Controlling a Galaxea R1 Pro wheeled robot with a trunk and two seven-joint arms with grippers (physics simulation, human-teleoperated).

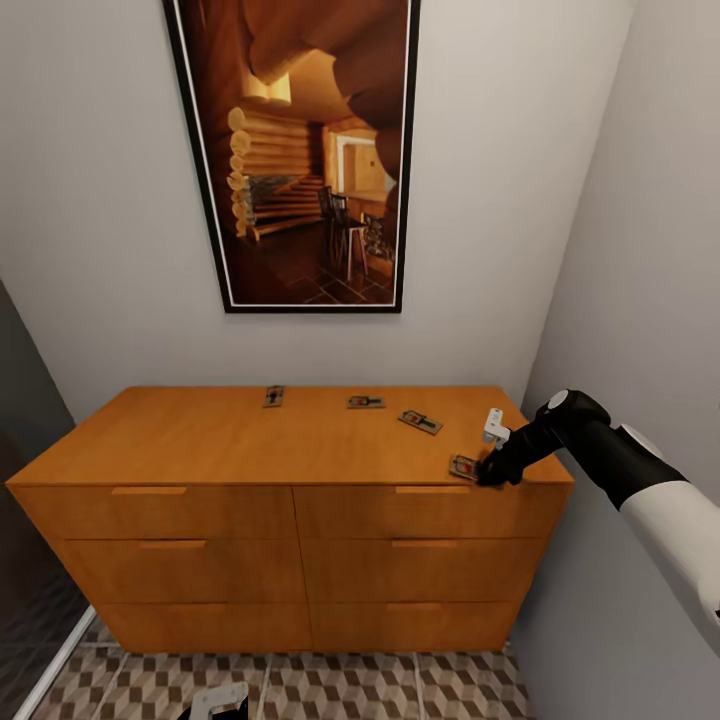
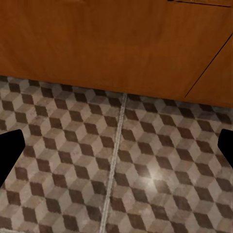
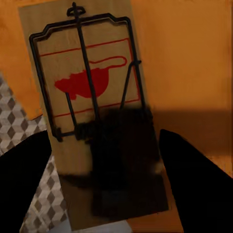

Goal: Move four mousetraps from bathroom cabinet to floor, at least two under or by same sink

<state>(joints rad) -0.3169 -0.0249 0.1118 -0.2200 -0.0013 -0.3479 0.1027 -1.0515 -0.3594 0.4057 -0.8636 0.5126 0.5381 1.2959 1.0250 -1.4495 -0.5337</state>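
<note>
My right pincer straddles, fingers closed on its sides, a mousetrap at the cabinet top's front right corner — it overhangs the edge. Three traps lie along the back edge; my left pincer gapes over the bathroom floor.

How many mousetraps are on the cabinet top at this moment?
4. Three small tan wooden mousetraps lie along the back of the orange-brown wooden cabinet top. The fourth sits at the front right edge, between the right gripper's fingers.
</note>
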